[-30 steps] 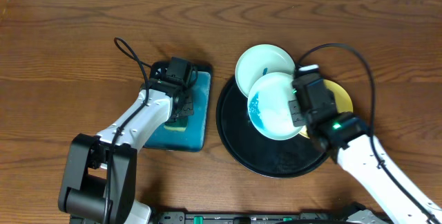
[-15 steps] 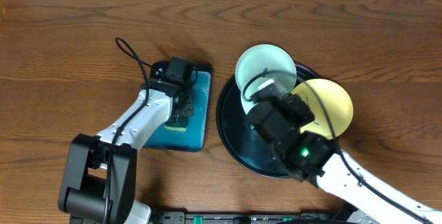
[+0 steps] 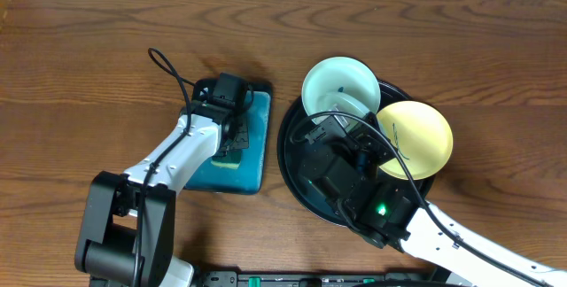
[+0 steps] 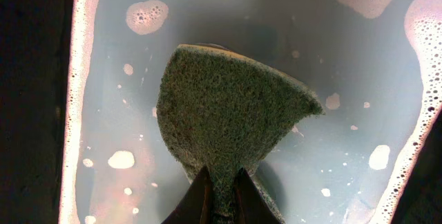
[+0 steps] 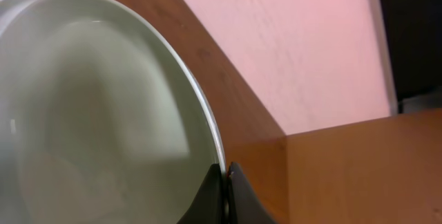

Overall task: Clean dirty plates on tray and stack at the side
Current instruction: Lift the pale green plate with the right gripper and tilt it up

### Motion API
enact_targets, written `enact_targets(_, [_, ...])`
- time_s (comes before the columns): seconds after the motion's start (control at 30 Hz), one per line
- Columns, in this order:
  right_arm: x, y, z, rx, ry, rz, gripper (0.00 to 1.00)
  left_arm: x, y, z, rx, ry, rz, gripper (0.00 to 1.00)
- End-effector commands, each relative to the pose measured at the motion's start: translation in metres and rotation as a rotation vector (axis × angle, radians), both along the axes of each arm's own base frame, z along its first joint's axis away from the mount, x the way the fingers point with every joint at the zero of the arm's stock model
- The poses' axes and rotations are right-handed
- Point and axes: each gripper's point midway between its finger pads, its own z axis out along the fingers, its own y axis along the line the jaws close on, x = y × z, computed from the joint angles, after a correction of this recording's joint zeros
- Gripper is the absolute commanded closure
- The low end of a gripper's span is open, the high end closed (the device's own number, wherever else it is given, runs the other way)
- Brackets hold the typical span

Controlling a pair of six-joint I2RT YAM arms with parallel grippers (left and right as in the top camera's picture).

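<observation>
And the right claw (image 5: 224, 182) is clenched on the rim of a pale mint plate (image 5: 103, 113), jaws pinching its edge at the bottom of the wrist view, with the plate tipped up on edge. Overhead, that arm hangs over the black tray (image 3: 297, 185) at centre frame and partly hides the held plate. A second mint plate (image 3: 337, 83) sits at the tray's upper edge, and the yellow plate (image 3: 416, 136) on its right side. Over at the left, the left claw (image 4: 221, 186) grips the sponge (image 4: 228, 113) above the soapy teal tray (image 3: 255, 159). The plate lies to the right of the sponge, so I reckon the left arm carries it across.
</observation>
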Motion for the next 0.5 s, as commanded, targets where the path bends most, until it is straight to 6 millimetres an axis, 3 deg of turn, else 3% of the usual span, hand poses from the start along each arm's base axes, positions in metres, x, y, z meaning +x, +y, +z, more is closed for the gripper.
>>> enact_targets(0.0, [-0.0007,0.0005,0.0209,-0.047,-0.047,0.0,0.99,-0.0058,0.0024,-0.0056,0.005,0.02,-0.006,0.92])
enact_targets(0.47, [0.0002,0.0004,0.0224,-0.038,-0.055,-0.005,0.99,-0.0064,0.0027,-0.0058,0.006,0.023,-0.006,0.91])
